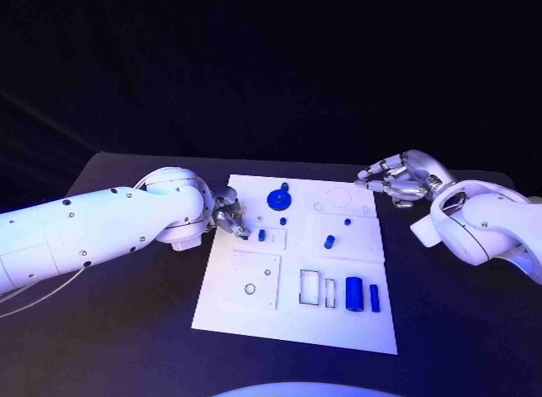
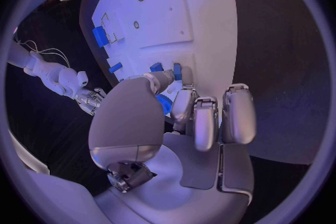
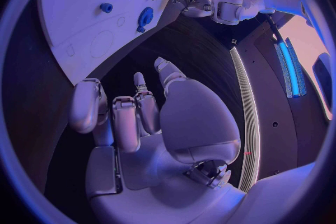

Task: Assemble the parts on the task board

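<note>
Lying on the task board [image 1: 297, 318] are being observed blue parts, among them a gear [image 1: 278, 198] near its far edge. The left hand [image 1: 227, 213] is being held at the board's left edge, its grasp undeterminable. The right hand [image 1: 396, 179], fingers curled, empty, is being held beyond the board's far right corner.

Black table [image 1: 116, 331], beyond it a ribbed strip [image 3: 246, 117] — lit.

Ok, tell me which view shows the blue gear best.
The head view: the blue gear lies unblocked on the task board. The right wrist view shows it small and at a slant; in the left wrist view fingers hide it.
</note>
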Controlling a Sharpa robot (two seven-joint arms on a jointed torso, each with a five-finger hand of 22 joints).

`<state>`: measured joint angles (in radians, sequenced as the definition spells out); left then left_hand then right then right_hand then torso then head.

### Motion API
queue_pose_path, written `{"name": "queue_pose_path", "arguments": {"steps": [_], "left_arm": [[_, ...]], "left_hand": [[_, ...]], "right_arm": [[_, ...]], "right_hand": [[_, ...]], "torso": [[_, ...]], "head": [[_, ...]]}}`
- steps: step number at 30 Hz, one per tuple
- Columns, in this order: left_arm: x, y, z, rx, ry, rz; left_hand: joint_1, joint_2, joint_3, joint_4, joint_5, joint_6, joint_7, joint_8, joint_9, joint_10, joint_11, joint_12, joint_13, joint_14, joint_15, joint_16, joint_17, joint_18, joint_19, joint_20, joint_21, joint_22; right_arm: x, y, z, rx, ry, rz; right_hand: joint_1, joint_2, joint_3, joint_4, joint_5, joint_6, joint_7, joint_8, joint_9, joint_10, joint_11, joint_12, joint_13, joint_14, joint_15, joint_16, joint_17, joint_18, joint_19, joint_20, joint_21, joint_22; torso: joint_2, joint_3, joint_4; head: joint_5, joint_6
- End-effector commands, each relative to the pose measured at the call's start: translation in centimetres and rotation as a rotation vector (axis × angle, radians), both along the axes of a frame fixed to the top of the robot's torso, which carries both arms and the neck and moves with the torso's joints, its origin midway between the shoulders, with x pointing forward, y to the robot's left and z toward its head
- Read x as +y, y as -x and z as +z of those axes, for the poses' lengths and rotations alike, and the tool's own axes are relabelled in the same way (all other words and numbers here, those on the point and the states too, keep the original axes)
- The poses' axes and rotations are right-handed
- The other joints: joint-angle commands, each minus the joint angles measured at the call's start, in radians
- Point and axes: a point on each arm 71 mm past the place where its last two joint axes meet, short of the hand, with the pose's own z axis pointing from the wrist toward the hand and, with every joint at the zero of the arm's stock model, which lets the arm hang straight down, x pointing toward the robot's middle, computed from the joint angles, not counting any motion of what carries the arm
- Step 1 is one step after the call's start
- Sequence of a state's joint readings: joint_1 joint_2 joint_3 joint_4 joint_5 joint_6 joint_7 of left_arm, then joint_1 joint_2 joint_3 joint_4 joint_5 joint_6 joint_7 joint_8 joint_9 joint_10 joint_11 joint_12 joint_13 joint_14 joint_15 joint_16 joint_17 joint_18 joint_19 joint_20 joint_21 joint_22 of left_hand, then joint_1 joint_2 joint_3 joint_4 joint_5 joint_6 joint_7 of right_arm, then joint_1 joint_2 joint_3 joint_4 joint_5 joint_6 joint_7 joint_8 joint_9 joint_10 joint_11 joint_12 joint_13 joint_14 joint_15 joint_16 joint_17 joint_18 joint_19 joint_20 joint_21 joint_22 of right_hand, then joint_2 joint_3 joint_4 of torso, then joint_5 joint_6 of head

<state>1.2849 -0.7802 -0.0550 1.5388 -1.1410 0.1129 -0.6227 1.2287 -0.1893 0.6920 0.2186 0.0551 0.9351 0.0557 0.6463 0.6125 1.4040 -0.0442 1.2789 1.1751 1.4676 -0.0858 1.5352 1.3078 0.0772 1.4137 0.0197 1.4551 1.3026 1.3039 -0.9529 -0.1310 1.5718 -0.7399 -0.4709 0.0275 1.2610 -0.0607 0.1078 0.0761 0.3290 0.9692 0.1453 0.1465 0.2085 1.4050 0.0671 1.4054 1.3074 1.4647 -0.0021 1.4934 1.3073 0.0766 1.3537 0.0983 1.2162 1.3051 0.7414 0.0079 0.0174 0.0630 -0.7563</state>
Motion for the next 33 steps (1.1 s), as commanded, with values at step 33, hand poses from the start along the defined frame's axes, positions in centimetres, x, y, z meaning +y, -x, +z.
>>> {"name": "queue_pose_path", "arguments": {"steps": [33], "left_arm": [[-0.04,0.06,-0.35,0.017,-0.014,-0.004]], "left_hand": [[-0.098,-0.015,0.026,-0.065,0.001,0.064,-0.057,0.048,0.033,0.037,-0.02,0.041,0.043,0.089,-0.023,-0.003,0.211,-0.025,0.023,-0.006,0.02,0.032]], "right_arm": [[-0.02,0.06,0.01,-0.001,0.002,0.005]], "right_hand": [[-0.003,0.008,-0.004,0.0,0.006,-0.007,0.001,0.007,-0.001,-0.002,-0.004,0.0,0.072,0.072,-0.007,-0.006,0.13,0.013,-0.003,0.0,-0.003,0.001]], "torso": [[0.0,0.0002,-0.0003]], "head": [[0.0,0.001]]}}
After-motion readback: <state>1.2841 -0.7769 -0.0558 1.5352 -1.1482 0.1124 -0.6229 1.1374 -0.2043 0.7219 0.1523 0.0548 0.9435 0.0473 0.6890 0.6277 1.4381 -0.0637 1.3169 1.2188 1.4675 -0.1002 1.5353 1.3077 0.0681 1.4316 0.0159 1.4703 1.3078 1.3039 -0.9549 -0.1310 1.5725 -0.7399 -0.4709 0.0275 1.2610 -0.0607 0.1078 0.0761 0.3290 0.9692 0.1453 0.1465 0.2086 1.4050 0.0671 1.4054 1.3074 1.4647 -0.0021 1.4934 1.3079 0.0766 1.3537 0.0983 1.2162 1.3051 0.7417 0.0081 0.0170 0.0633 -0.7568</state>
